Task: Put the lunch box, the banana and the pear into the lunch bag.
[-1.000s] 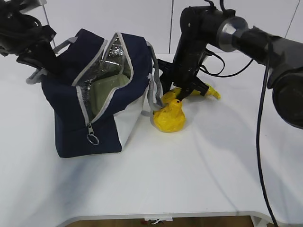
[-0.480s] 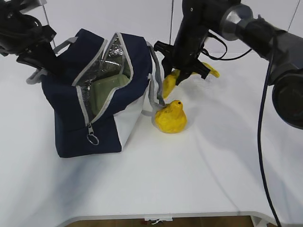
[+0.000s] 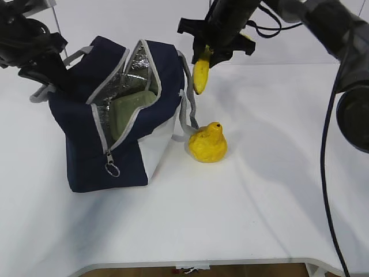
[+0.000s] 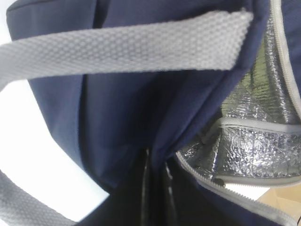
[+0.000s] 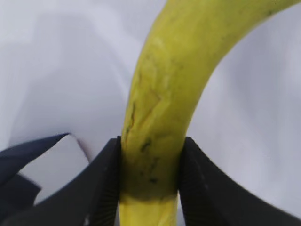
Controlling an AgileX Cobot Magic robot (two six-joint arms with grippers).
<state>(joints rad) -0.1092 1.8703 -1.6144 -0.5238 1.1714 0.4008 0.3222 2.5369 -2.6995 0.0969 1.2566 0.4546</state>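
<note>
The navy lunch bag [image 3: 78, 130] lies tilted on the white table, its zipped mouth gaping towards me. Inside it rests the lunch box [image 3: 131, 111], showing its sage-green lid. My left gripper [image 3: 53, 76] is shut on the bag's far fabric edge; in the left wrist view its dark fingers [image 4: 146, 181] pinch navy cloth beside the foil lining [image 4: 263, 141]. My right gripper [image 3: 215, 47] is shut on the banana [image 3: 201, 74], which hangs in the air just right of the bag's top. In the right wrist view, both pads of that gripper [image 5: 149, 169] press the banana [image 5: 174, 80]. The pear [image 3: 208, 143] sits on the table by the bag's white corner.
A grey webbing handle [image 3: 185, 107] droops between the bag and the pear, and another handle [image 4: 122, 47] crosses the left wrist view. The zipper pull ring [image 3: 113, 169] hangs at the bag's front. Black cables [image 3: 326, 173] trail down the right side.
My right gripper closed on the banana and lifted it off the table, up and to the left, away from the pear. The bag, the pear and the left arm stayed put.
</note>
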